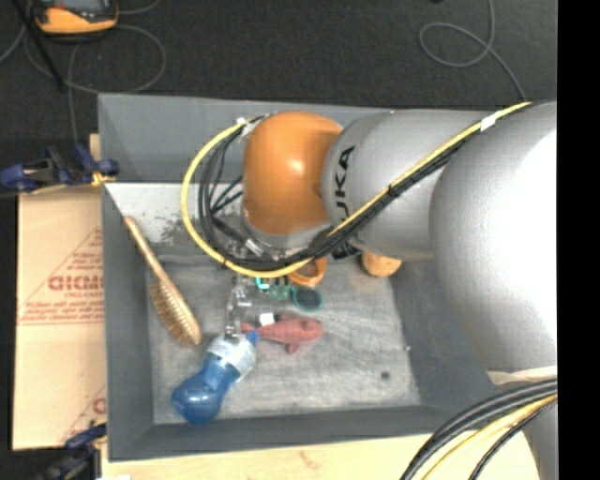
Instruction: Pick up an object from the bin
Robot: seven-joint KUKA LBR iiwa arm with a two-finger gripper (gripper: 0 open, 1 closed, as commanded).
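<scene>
Long wooden brush [163,284] lying aslant at the left; small orange lump [380,264] well apart, far right.

dark floor [281,52]; thin cable loops [427,42] lying on it; orange device [75,14] top left.

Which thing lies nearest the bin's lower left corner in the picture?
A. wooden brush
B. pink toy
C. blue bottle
C: the blue bottle lies by that corner; the wooden brush lies higher along the left wall, the pink toy near the middle.
</scene>
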